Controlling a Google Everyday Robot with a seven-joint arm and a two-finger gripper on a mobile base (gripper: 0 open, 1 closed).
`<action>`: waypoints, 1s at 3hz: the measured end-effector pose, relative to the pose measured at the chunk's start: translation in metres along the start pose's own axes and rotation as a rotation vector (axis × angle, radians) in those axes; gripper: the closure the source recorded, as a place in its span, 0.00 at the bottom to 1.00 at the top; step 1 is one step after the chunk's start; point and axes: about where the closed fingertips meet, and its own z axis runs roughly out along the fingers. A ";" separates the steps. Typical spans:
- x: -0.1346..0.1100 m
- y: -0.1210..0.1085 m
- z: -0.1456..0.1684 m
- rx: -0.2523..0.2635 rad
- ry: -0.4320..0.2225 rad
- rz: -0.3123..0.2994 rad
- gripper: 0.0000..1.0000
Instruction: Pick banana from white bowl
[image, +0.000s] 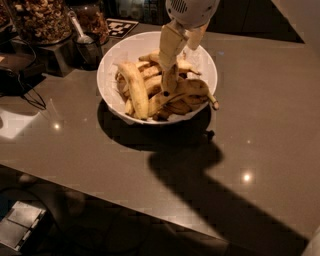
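The white bowl (114, 59) stands on the dark counter, filled with several bananas. A curved yellow banana (187, 89) with brown mottling and a dark tip lies across the pile at the right. A longer, paler banana (135, 87) lies at the left. My gripper (180, 55) reaches down from the top of the view into the bowl. It is open, with its cream fingers (170, 44) just above the middle of the pile, close over the mottled banana. I see no banana held between the jaws.
Glass jars of nuts (40, 20) and a metal scoop (82, 35) stand at the back left beside the bowl. A black cable (22, 92) lies at the left. The counter's front edge (150, 215) runs diagonally below; the arm's shadow falls across it.
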 end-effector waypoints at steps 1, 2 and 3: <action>-0.004 0.006 0.000 -0.007 0.001 -0.027 0.29; -0.011 0.012 -0.005 -0.004 -0.005 -0.061 0.25; -0.024 0.017 -0.019 -0.015 -0.036 -0.103 0.32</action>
